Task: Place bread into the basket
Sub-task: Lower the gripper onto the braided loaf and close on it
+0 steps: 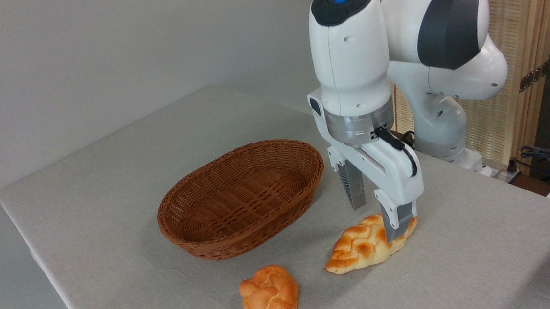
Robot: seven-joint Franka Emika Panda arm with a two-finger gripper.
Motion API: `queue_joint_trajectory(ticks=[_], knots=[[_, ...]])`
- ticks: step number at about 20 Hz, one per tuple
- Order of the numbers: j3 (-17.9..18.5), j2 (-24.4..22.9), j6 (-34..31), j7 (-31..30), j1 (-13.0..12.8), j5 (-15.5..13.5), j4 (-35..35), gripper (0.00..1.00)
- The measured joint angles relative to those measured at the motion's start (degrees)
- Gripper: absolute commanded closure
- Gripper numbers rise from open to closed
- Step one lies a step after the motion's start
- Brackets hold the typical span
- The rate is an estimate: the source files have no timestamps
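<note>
Bread (361, 247) under spread tool (376, 220), on table (110, 187)

From my remote station I count two baked pieces on the table (108, 153): one braided loaf (360, 246) right of the basket (239, 201) and one knotted bun (269, 295) in front of it. There is one basket, oval and wicker. One arm stands to the right of the basket, ending in one gripper (375, 215) with two fingers (354, 187).

no readable text, label, brand or number shows on anything.
</note>
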Motion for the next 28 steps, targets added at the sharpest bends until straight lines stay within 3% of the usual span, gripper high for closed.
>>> queue_joint_trajectory(ticks=[10,16,18,21,28], knots=[[0.1,0.0,3.3,0.0,0.0,0.0,-3.3,0.03],[0.2,0.2,3.3,0.0,0.0,0.0,-3.5,0.47],[0.2,0.5,3.3,0.0,0.0,0.0,-3.6,0.55],[0.2,0.8,3.4,0.0,0.0,0.0,-3.6,0.61],[0.2,0.9,3.4,0.0,0.0,0.1,-3.6,0.61]])
